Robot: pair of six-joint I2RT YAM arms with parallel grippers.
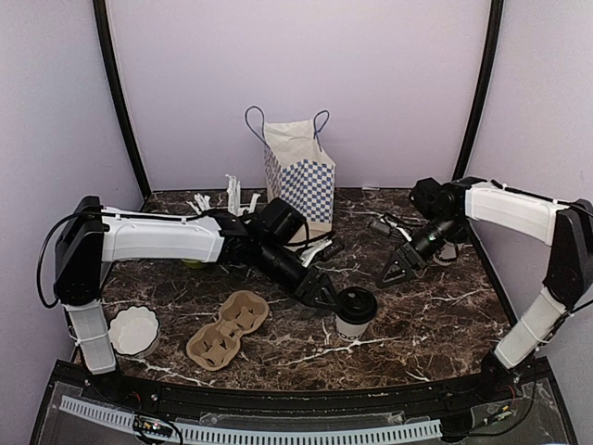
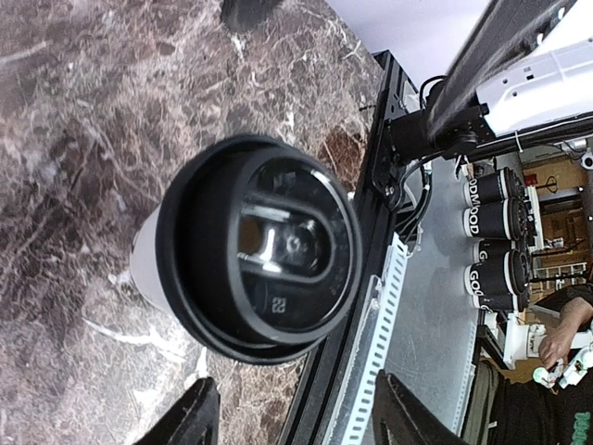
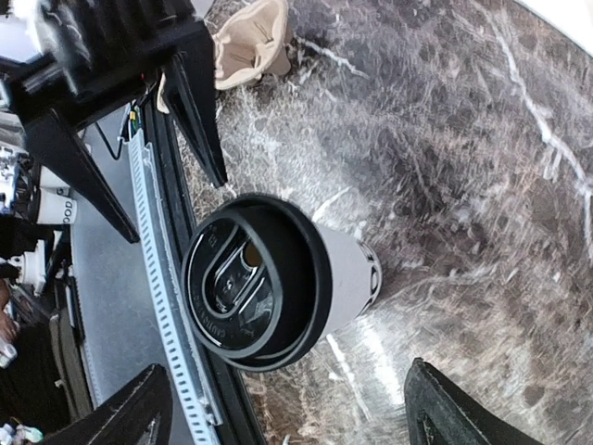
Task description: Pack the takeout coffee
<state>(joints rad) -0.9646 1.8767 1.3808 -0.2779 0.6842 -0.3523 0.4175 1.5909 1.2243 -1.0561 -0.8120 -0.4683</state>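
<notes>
Left tool [image 1: 332, 297] reaches in low from 10 o'clock of the takeout coffee cup [image 1: 355, 313], its fingers [image 2: 190, 417] spread wide and the cup just past their tips, not between them. Right tool [image 1: 394, 271] hangs at 1 o'clock of the same cup, near it but apart, its jaws likewise spread and holding nothing. The white cup stands upright on the dark marble surface [image 1: 435, 324] near the front edge, its black lid [image 3: 255, 292] on and black lettering near its base. At 9 o'clock of the cup lies the brown pulp cup carrier [image 1: 227, 329], unfilled. A checkered paper bag [image 1: 301, 176] stands upright at the surface's 12 o'clock.
</notes>
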